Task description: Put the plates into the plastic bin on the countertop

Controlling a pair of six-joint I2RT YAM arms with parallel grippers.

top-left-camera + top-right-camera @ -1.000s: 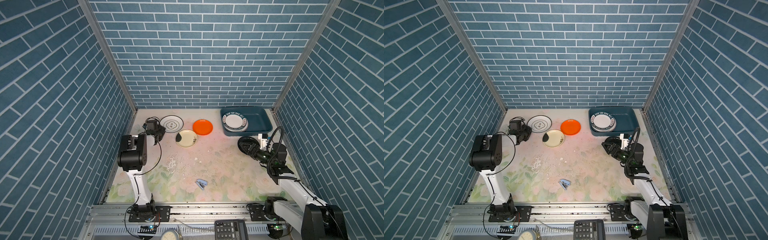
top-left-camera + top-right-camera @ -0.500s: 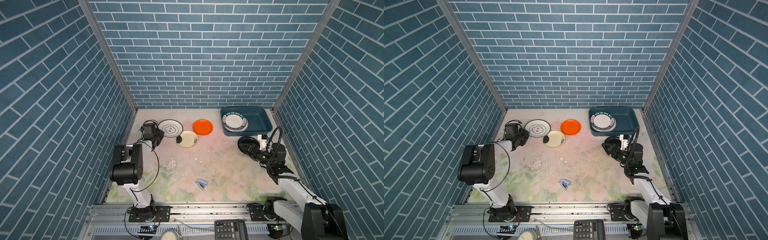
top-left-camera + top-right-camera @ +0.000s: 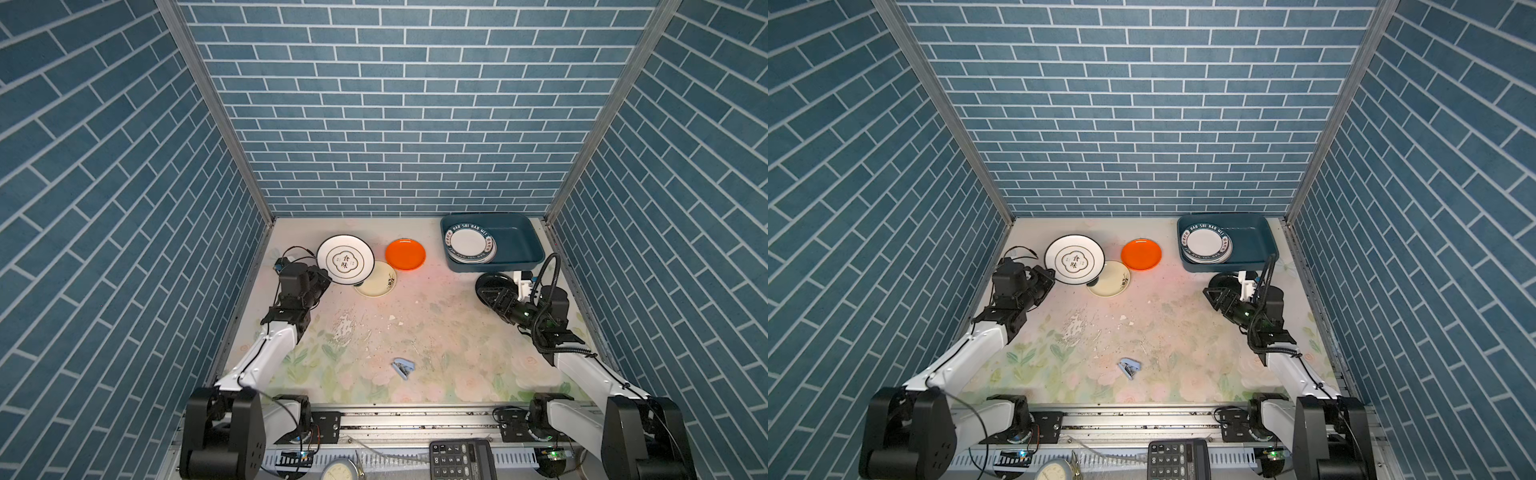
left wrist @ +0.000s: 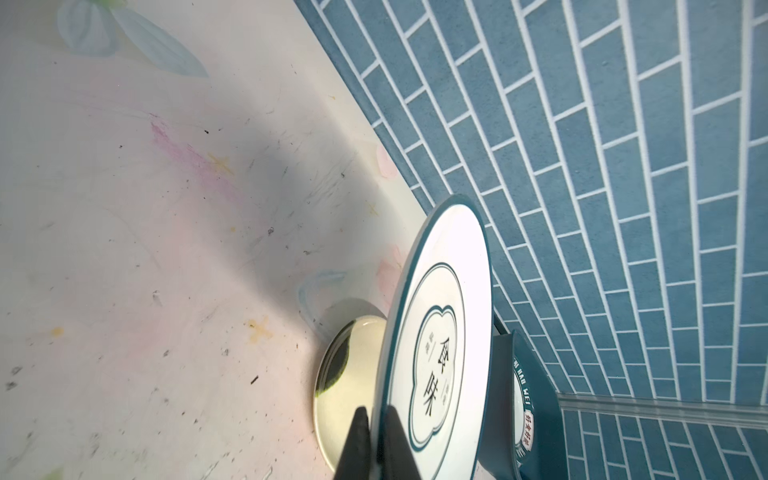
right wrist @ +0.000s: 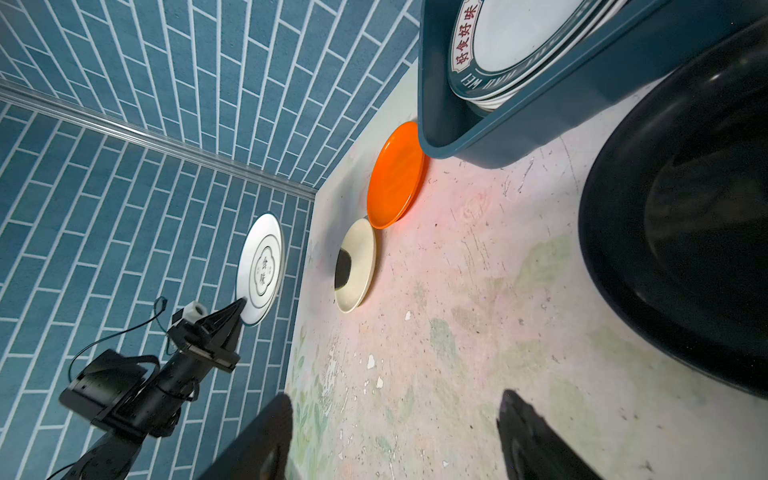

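We've got the left gripper (image 4: 376, 432) pinched on the rim of the white teal-edged plate (image 3: 345, 259), raised over the cream plate (image 3: 380, 282) on the table (image 3: 395, 324). Our right gripper (image 5: 395, 403) stands wide and empty beside the black plate (image 5: 685, 228), near the plastic bin (image 3: 519, 245).

One white plate (image 3: 345, 259), one cream plate (image 3: 381, 284), one orange plate (image 3: 405, 254), one black plate (image 5: 685, 228), one bin (image 3: 519, 239), one uncountable stack (image 3: 469, 244).

Bright, even light; both top views sharp, stretched toward frame corners. Broad soft shadow across countertop (image 4: 257, 199) in left wrist view. Black plate (image 5: 685, 216) close, soft-focus.
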